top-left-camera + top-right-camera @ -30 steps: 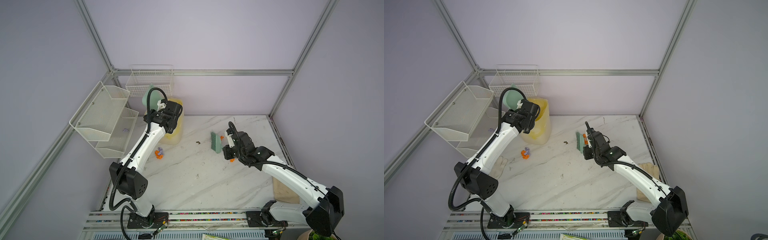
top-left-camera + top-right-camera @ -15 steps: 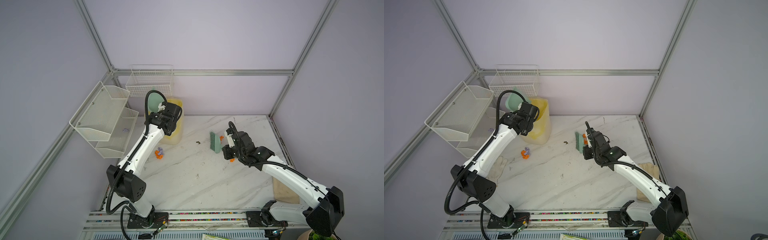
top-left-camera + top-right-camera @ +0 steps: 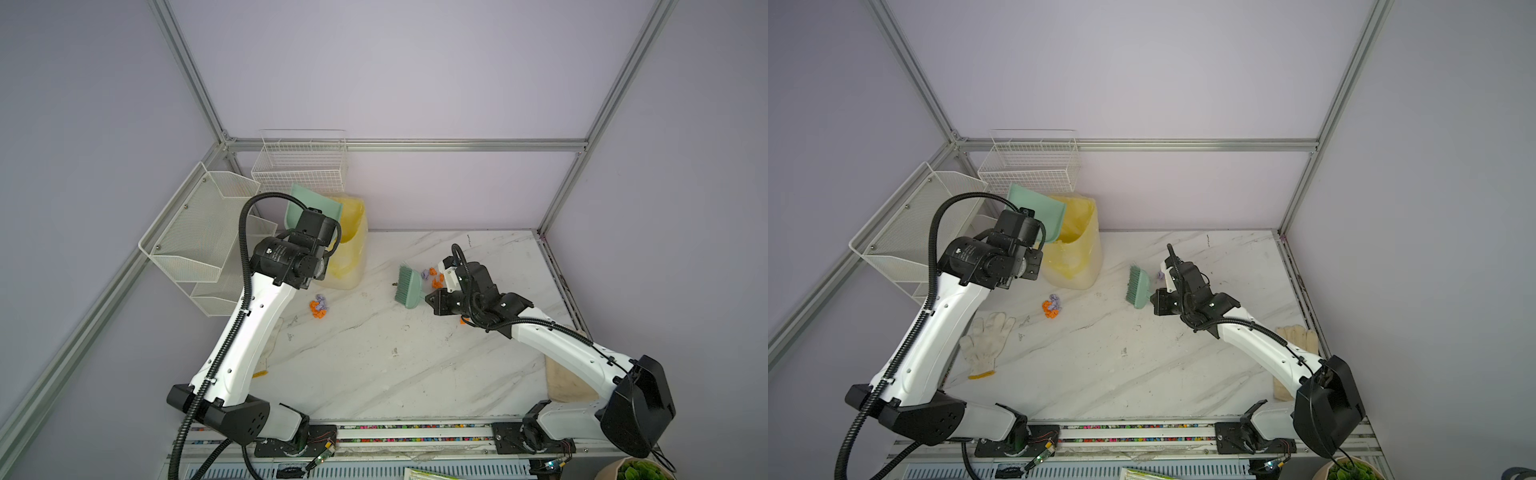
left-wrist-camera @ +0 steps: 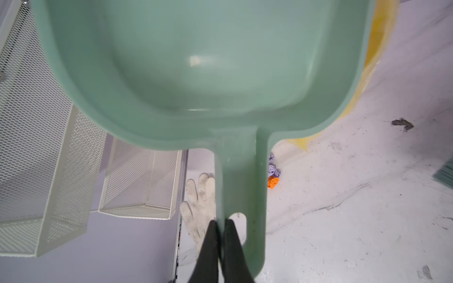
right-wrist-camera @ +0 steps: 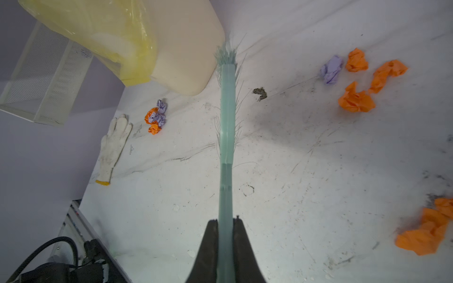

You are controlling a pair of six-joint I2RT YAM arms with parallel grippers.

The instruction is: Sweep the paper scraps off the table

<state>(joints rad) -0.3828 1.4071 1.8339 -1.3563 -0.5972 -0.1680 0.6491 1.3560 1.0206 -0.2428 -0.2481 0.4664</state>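
1. Left gripper (image 4: 221, 221) of mine pinches the green dustpan (image 4: 208, 61) by its handle.
2. My right gripper (image 5: 225, 221) clamps the brush (image 5: 226, 110) handle.
3. Crinkled orange and lilac paper scraps (image 5: 355, 100) dot the table (image 5: 294, 171) on both sides of the brush.

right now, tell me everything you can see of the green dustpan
The dustpan is pale green, smooth plastic by its look: a rounded scoop with a raised rim and a straight handle. The scoop looks empty. The left gripper holds it off the table, jaws shut on the handle's edge, tilted over the mouth of the yellow-lined bin. Whether it touches the bin I cannot tell.
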